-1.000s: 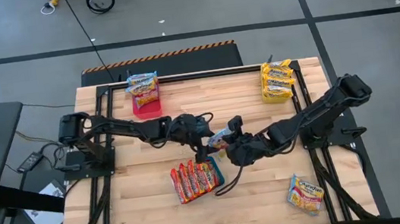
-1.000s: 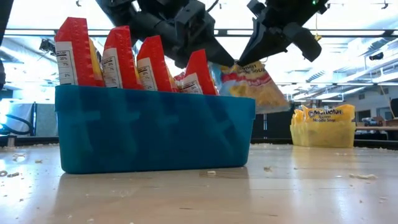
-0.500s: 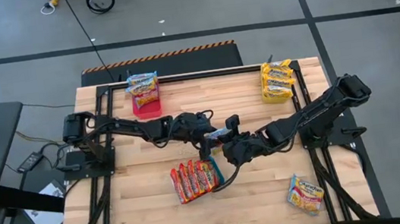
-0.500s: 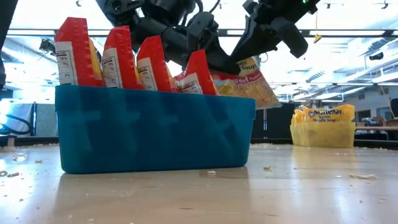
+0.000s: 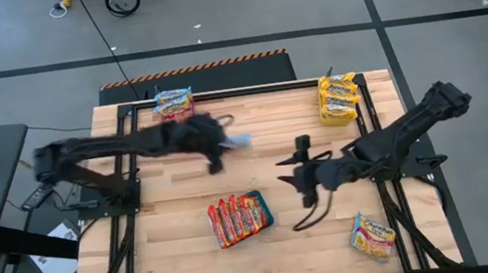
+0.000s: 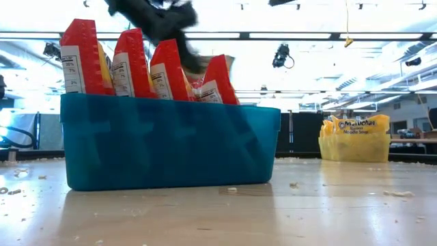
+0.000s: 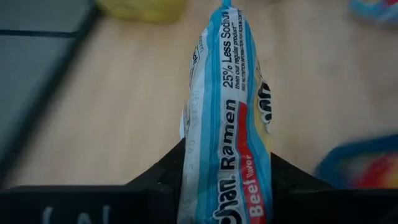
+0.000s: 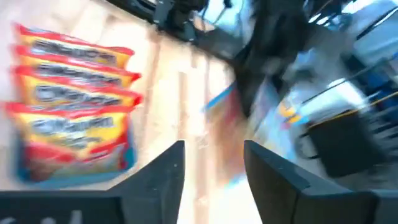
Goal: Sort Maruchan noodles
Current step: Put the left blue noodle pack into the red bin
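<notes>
My left gripper (image 5: 224, 144) is shut on a blue-trimmed Maruchan noodles packet (image 7: 227, 112), held in the air over the far-left part of the table, near the red bin (image 5: 179, 126). My right gripper (image 5: 300, 172) stands open and empty over the table's middle, right of the teal tray (image 5: 262, 211). Several red-orange packets (image 5: 236, 219) stand on edge in that tray. More packets lie on top of the red bin and fill the yellow bin (image 5: 338, 102). One loose packet (image 5: 373, 235) lies flat near the front right. My left gripper pinches the blue-trimmed packet between its two fingers (image 7: 163, 182), one on each flat face, at the end printed "Beef" (image 7: 249, 186). The fingers slant down from the table's left. The packet sticks out ahead of them on edge, lifted clear of the table.
Black frame rails (image 5: 377, 153) run along the table's left, right and far sides. Bare wood lies between the teal tray and the two bins. In the low view the teal tray (image 6: 171, 147) fills the foreground, with the yellow bin (image 6: 360, 139) far behind on the right.
The packet has passed from one gripper to the other. My left gripper shut on it while my right gripper held it. My right gripper then opened and rose a little. My left gripper has swung quickly toward the far-left bin, carrying the packet.
</notes>
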